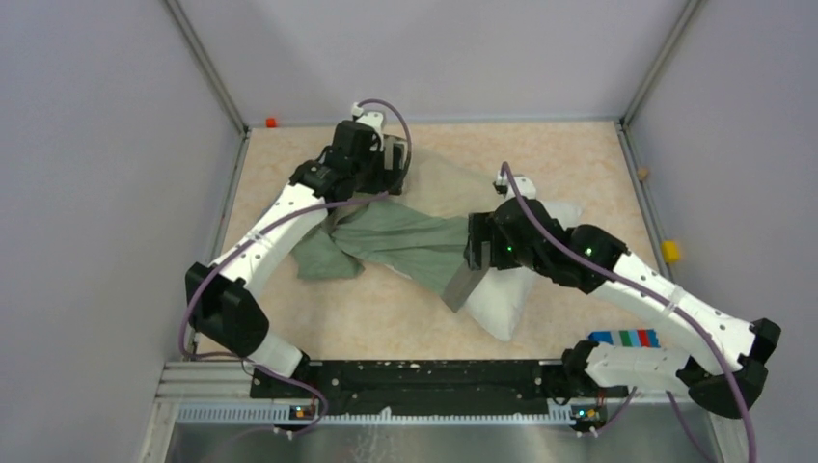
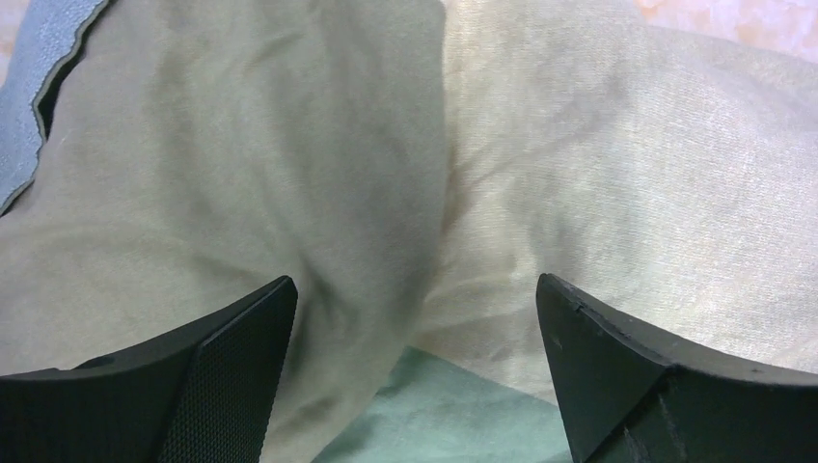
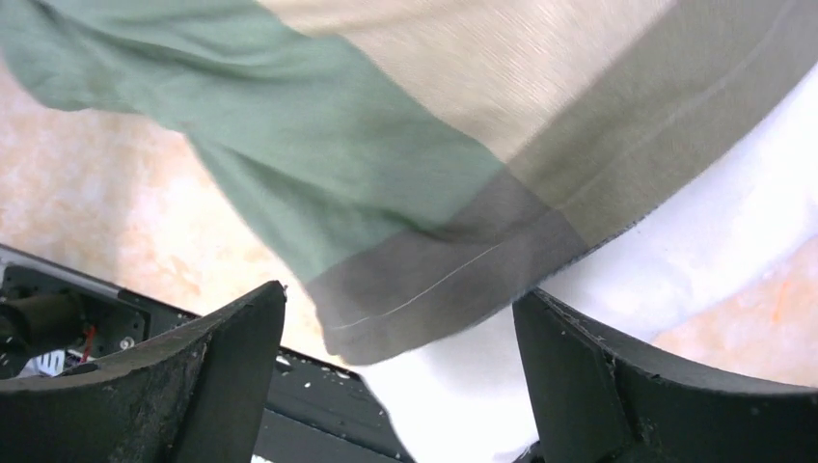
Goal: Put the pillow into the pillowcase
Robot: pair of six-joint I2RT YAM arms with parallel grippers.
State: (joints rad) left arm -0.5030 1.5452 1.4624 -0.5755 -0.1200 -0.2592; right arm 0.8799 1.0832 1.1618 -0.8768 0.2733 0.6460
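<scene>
The greenish-grey pillowcase (image 1: 386,241) lies wrinkled across the middle of the table, its darker hem (image 1: 466,285) over the white pillow (image 1: 502,304). The pillow sticks out of it at the front and beside the right arm. My left gripper (image 1: 391,166) is open over the far end of the cloth; in the left wrist view its fingers (image 2: 241,357) stand wide apart above the pillowcase (image 2: 289,174). My right gripper (image 1: 476,253) is open at the hem. In the right wrist view the hem (image 3: 434,280) and the pillow (image 3: 695,241) lie between and beyond its spread fingers (image 3: 222,357).
A small red object (image 1: 271,122) sits at the back left corner. A yellow block (image 1: 669,252) and a small brown piece (image 1: 642,174) lie along the right edge. A coloured striped card (image 1: 625,338) lies near the right base. A black rail (image 1: 424,376) runs along the front.
</scene>
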